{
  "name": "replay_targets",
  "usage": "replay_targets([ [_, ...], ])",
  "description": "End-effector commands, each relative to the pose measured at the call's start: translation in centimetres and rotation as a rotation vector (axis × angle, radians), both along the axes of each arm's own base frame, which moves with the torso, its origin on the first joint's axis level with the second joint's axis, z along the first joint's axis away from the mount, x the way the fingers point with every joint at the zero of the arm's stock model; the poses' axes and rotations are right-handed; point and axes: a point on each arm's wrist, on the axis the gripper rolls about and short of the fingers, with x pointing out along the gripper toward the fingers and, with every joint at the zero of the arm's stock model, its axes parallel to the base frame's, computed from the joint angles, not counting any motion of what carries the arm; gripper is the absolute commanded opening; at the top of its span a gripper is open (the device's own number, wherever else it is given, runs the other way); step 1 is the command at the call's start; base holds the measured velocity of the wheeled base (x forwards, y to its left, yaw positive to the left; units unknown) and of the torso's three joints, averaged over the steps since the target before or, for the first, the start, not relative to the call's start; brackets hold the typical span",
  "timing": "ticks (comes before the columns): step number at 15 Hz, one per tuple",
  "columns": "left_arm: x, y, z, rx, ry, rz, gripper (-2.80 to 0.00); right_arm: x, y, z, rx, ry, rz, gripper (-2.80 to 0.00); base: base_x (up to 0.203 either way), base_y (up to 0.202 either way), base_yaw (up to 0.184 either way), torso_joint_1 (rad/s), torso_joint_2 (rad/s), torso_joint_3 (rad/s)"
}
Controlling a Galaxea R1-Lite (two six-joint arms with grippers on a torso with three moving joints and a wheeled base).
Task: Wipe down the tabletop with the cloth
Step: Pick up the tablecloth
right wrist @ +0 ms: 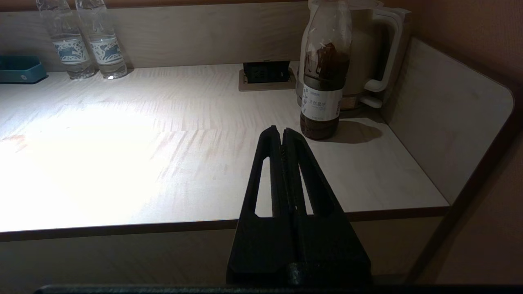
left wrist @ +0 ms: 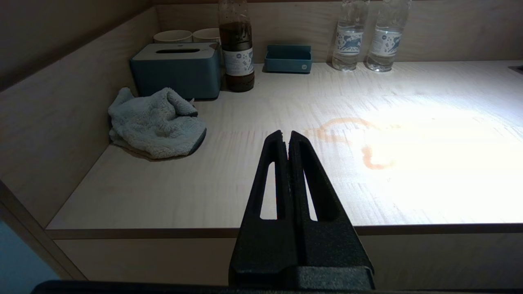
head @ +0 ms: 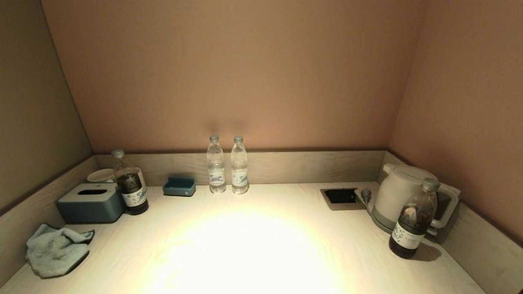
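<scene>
Cloth lies bunched at the head view's lower left, on the desk beside the tissue box. Left gripper, closed and empty, should probably open wide and pinch its middle; right gripper idles closed.

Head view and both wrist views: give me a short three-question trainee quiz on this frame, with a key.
1. True or false: the cloth lies crumpled on the table's left side, in front of the tissue box.
2. Which lies nearest the orange stain? A) kettle B) cloth C) socket
3. Fill in: the left gripper and right gripper are both ____ and off the table.

Key: 1 true; 2 B; 3 shut.
</scene>
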Motion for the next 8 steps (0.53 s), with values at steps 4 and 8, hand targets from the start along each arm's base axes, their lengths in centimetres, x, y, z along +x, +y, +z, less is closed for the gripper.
replay_targets([
  [4, 0.00, 0.00, -0.02, 0.002, 0.001, -0.001, -2.80, 0.01, 0.00, 0.00, 0.000, 0.001, 0.002, -2.80, 0.000, 0.000, 0.000, 0.000, 0.00, 0.000],
  [8, 0.00, 0.00, -0.02, 0.003, 0.002, 0.000, -2.80, 0.01, 0.00, 0.00, 0.000, 0.001, 0.002, -2.80, 0.000, 0.000, 0.000, 0.000, 0.00, 0.000],
])
